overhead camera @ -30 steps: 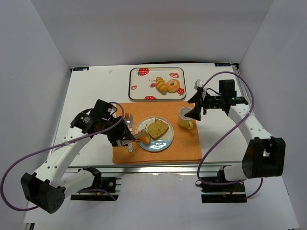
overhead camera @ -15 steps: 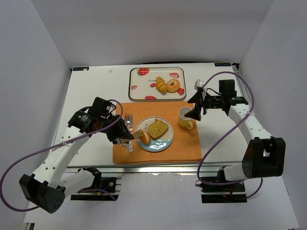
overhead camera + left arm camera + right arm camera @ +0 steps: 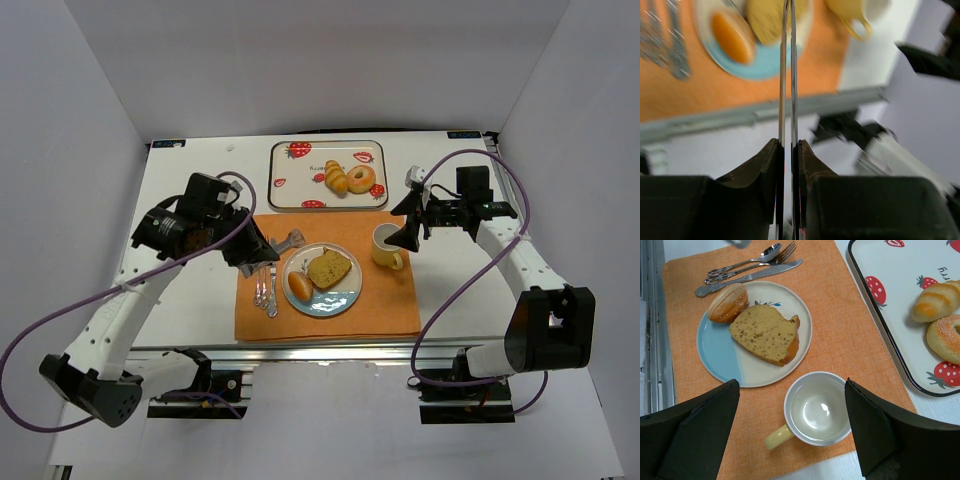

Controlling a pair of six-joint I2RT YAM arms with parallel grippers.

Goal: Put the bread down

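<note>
Bread roll (image 3: 300, 286), seen from above, is laid on the plate (image 3: 346, 298), so the left pincer (image 3: 267, 254) is held clear. From its wrist it is seen shut on a thin metal utensil; from the right wrist, the right pincer (image 3: 790, 385) is seen wide open near the cup (image 3: 817, 410).

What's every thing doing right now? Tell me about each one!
left gripper: shut on a thin metal utensil
right gripper: open, above the mug
mug: upright, looks empty
bread roll: lying on the plate
cake slice: flat on the plate
cutlery: lying beside the plate
tray: holding a twisted roll and a doughnut
</note>
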